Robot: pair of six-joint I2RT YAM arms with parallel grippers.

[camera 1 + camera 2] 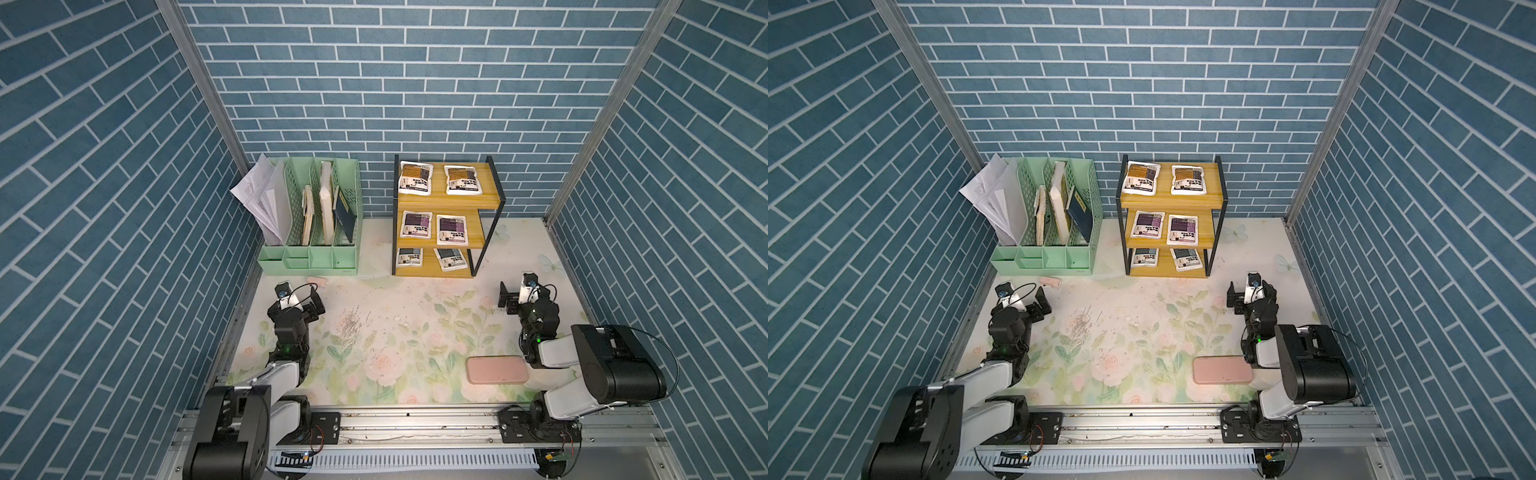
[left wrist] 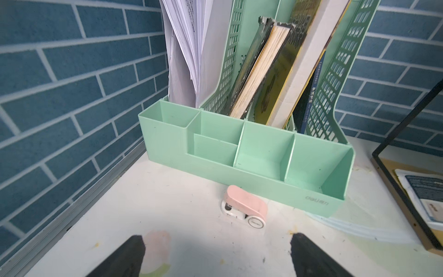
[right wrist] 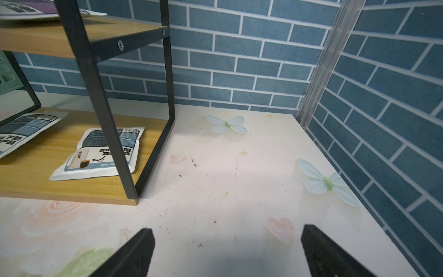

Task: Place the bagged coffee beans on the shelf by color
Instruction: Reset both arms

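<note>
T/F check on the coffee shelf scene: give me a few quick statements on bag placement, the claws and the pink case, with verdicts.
1. The purple bags share the middle tier of the shelf. True.
2. The orange-brown bags sit on the bottom tier. False: the orange-brown bags are on the top tier, and the grey-blue bags are on the bottom.
3. The left claw and right claw are open and empty. True.
4. The pink case lies on the top tier. False: the pink case lies on the table, off the shelf.
</note>
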